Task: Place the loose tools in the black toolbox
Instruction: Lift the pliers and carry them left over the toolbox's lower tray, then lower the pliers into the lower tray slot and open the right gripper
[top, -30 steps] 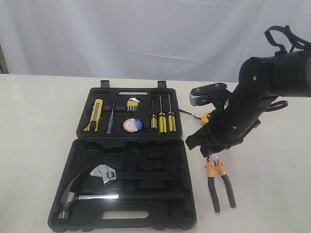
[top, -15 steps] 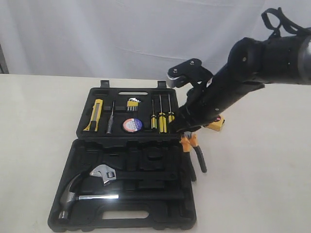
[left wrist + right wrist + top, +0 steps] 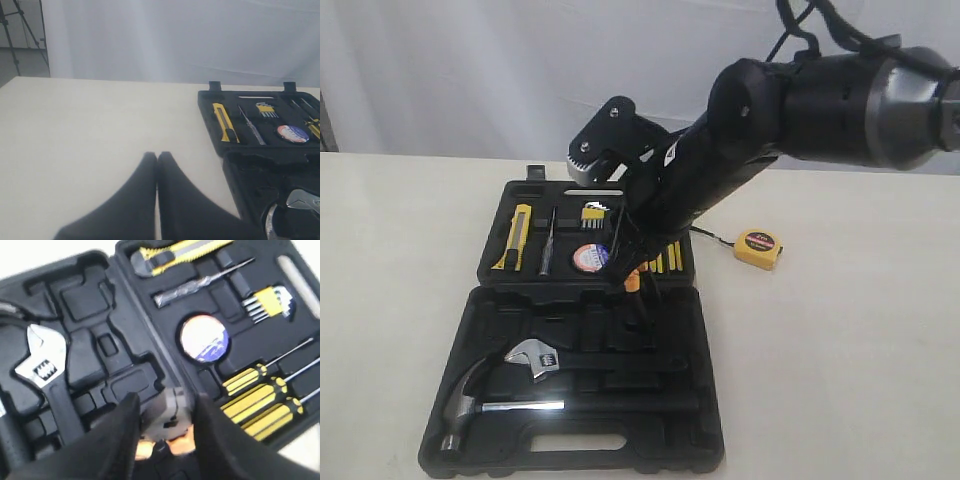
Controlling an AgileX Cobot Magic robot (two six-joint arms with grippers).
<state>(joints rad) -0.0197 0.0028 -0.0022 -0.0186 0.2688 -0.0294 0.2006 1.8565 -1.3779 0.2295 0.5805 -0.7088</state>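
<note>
Right claw (image 3: 164,409) clamped on grey head of orange-black-handled pliers (image 3: 633,282), handles hanging over hinge line of large black moulded-plastic toolbox (image 3: 570,455). Left claw (image 3: 157,195) closed, empty, over beige counter (image 3: 400,250). Best bet: turn handles along the empty long recess near chrome adjustable wrench (image 3: 42,365), lower flat, release once seated. Yellow tape measure (image 3: 757,247) loose on counter, right of toolbox.

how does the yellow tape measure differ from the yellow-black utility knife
The yellow tape measure is squat and boxy; the yellow-black utility knife is long and slim. The tape measure sits on the table right of the black moulded-plastic toolbox; the knife lies in a recess of its far half. Both are yellow.
</note>
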